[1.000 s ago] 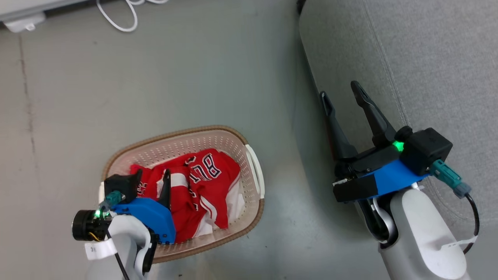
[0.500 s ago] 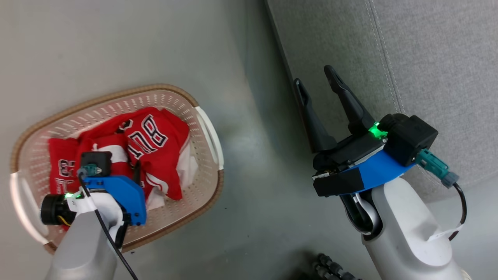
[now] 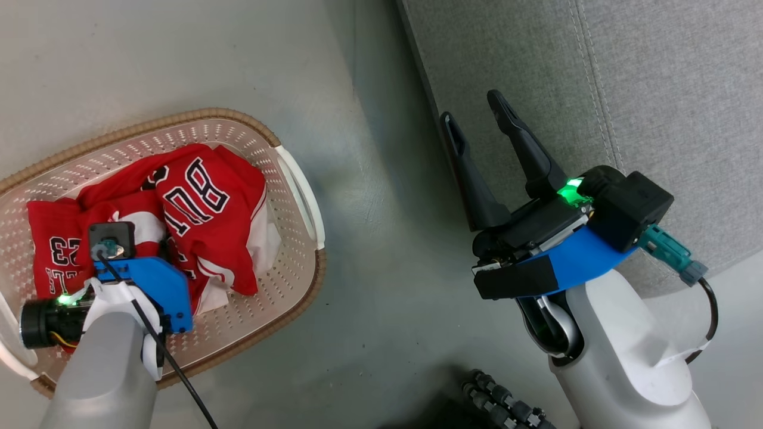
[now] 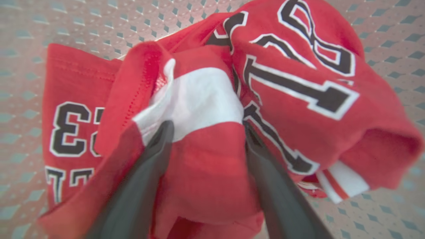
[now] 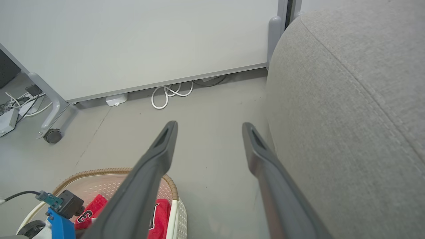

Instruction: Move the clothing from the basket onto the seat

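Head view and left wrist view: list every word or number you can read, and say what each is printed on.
"BUL": black, white-edged letters on the red jersey; the rest is folded under.
"3" plus a half-hidden second digit: same jersey.
Letters below the number: cut off by folds, unreadable.

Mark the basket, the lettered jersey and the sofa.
basket (image 3: 262,292), head view, bare perforated inside, below the clothing.
lettered jersey (image 3: 199,193), head view, on the black-and-white letters.
sofa (image 3: 685,89), head view, grey fabric right of the seam.
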